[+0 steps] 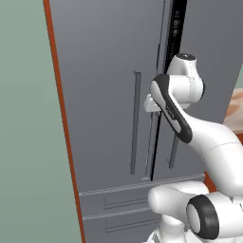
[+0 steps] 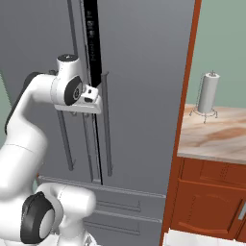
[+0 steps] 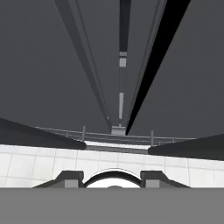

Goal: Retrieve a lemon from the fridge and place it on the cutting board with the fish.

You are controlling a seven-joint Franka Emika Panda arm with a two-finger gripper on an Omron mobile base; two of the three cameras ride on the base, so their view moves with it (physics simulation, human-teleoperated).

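The dark grey fridge (image 1: 104, 95) stands right in front of me, its left and right doors shut, with a narrow black gap (image 2: 92, 43) between them. My gripper (image 3: 113, 177) is at that gap, about mid-height, between the two long bar handles (image 2: 105, 125). In the hand view I look down along the door fronts to the floor. The two dark fingertips (image 3: 70, 177) stand apart with nothing between them. The white hand (image 2: 90, 98) sits in front of the door seam. The lemon, the cutting board and the fish are out of view.
Below the doors are the fridge's two drawers (image 1: 123, 204). An orange-brown side panel (image 2: 185, 120) borders the fridge. To its right lies a marbled counter (image 2: 216, 134) with a paper towel holder (image 2: 207, 93), over wooden cabinets (image 2: 206, 202). A green wall (image 1: 28, 142) is at left.
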